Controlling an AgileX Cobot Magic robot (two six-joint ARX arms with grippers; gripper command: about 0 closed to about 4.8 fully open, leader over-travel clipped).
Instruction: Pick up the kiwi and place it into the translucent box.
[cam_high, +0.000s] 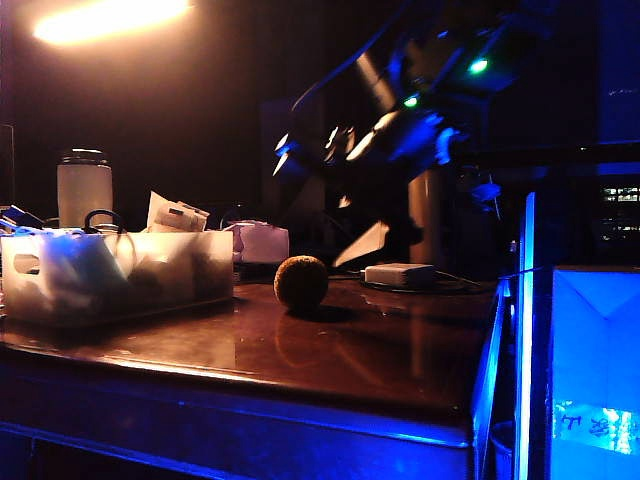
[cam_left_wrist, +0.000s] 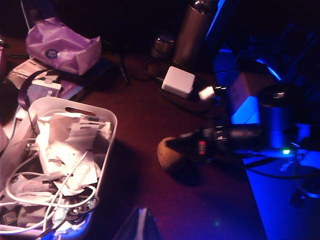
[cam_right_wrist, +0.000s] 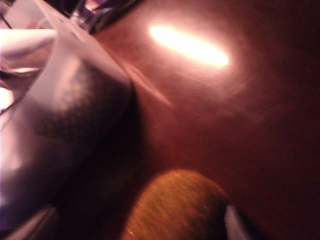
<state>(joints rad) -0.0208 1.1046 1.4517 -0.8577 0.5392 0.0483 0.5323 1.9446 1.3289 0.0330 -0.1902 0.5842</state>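
Note:
The brown, fuzzy kiwi (cam_high: 300, 283) rests on the dark wooden table, just right of the translucent box (cam_high: 120, 275), which is full of cables and papers. My right gripper (cam_high: 365, 245) hangs close behind and above the kiwi. In the right wrist view the kiwi (cam_right_wrist: 175, 205) sits between the spread fingers of the right gripper (cam_right_wrist: 131, 225), which is open, with the box wall (cam_right_wrist: 75, 110) close by. The left wrist view shows the kiwi (cam_left_wrist: 170, 152), the box rim (cam_left_wrist: 107, 117) and the right gripper (cam_left_wrist: 197, 145) beside the fruit. My left gripper (cam_left_wrist: 142, 227) is shut, above the table near the box.
A small white flat box (cam_high: 398, 274) with a cable lies behind the kiwi. A lidded jar (cam_high: 84, 187) stands behind the bin. A blue-lit box (cam_high: 595, 370) stands at the table's right edge. A purple bag (cam_left_wrist: 62, 47) and a metal bottle (cam_left_wrist: 192, 30) sit further back.

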